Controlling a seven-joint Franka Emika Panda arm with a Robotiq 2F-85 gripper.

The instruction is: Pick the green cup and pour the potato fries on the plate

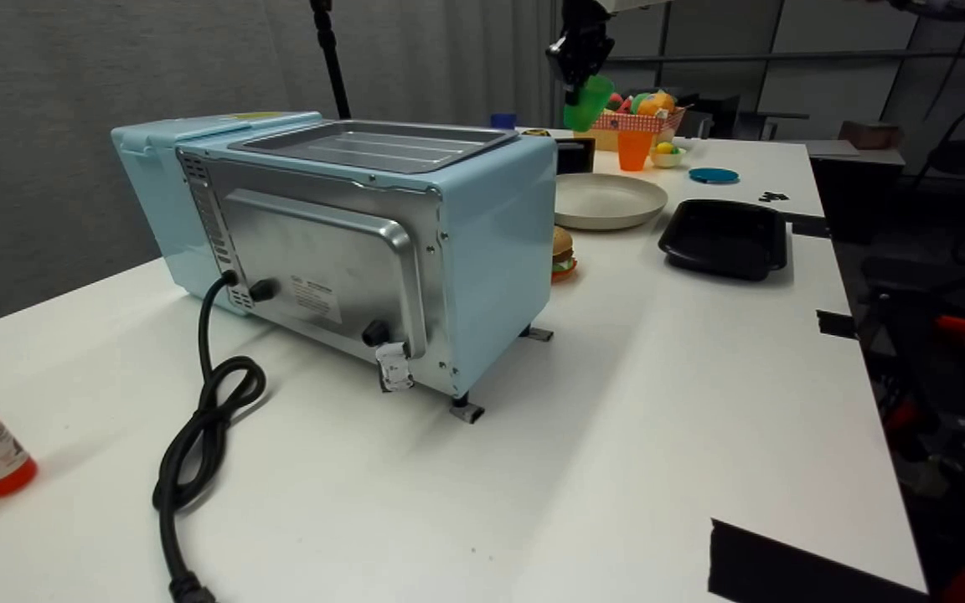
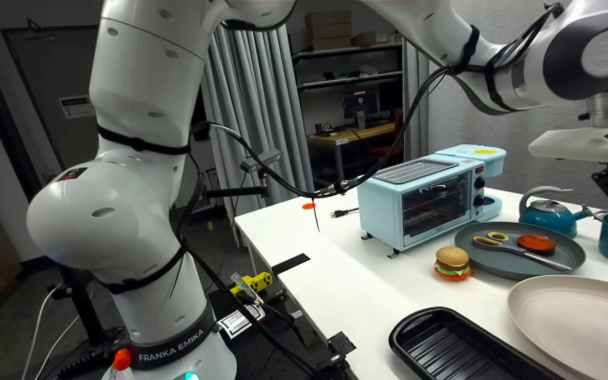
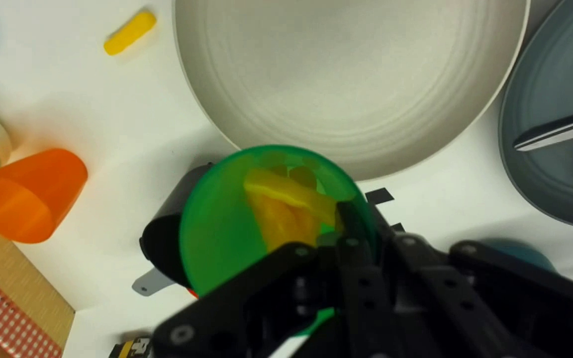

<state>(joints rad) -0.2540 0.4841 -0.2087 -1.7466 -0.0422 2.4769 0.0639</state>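
The gripper [image 3: 364,221] clamps the wall of the green cup [image 3: 227,223], held aloft; picking looks done. Inside lie the potato fries [image 3: 286,206]. Farther below, no fries show on the plate [image 3: 356,79], so shifting over it and tipping seem left.

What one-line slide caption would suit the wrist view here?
The claw grips the green cup, fries inside, with the cream plate at the top and one loose fry on the table.
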